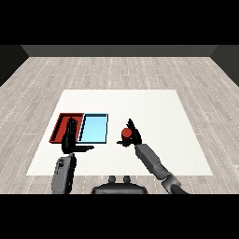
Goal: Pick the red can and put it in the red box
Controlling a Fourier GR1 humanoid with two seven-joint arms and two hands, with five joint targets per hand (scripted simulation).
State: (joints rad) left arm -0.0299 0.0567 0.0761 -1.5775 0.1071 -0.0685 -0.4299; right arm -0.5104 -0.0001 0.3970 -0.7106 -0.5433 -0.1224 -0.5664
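Red can stands upright on the white table, to the right of both trays and a bit nearer the robot than their middle. It's a short cylinder, dark red on the side, w/ a brighter round top facing up; no label or markings can be made out. Its lower part is hidden by the hand around it.

Right hand is at the can: fingers & thumb curl round it from the right side, one finger tip poking up above the can's top, thumb showing dark at the lower left of the can. Can't tell if the can is lifted off the table or resting on it. Right forearm, grey, runs in from the lower right corner toward the can.

Red tray lies at the left of the table, light blue tray just beside it on its right, edges touching or nearly so. Can is well apart from the red tray, w/ the blue tray between them; near the blue tray's right edge but not touching.

Left hand hangs over the red tray's right part, fingers straight & pointing away from the robot, thumb stuck out to the right below the blue tray's near edge. Holds nothing. Left forearm comes up from the lower left.
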